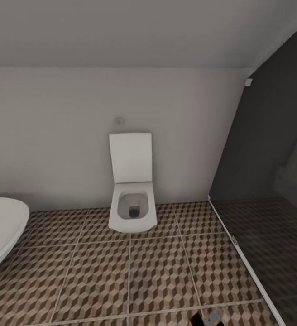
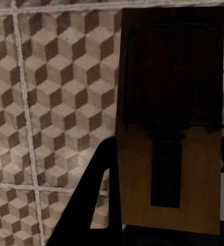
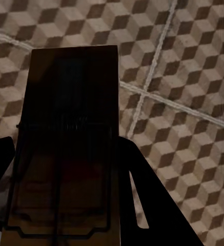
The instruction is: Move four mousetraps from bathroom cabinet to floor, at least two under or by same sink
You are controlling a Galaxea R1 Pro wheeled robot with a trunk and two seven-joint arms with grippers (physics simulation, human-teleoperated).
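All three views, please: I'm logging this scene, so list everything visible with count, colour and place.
toilet: one, white, lid up, against the far wall, centre of the head view.
sink: one, white, rounded edge at the head view's left.
glass screen: one, dark, at the head view's right.
bathroom floor: brown, beige and white cube tiles, in all three views.
mousetraps: two, tan-brown wood with dark metal, one in the left wrist view, one in the right wrist view.
left gripper: black jaws holding a mousetrap.
right gripper: black jaws holding a mousetrap.
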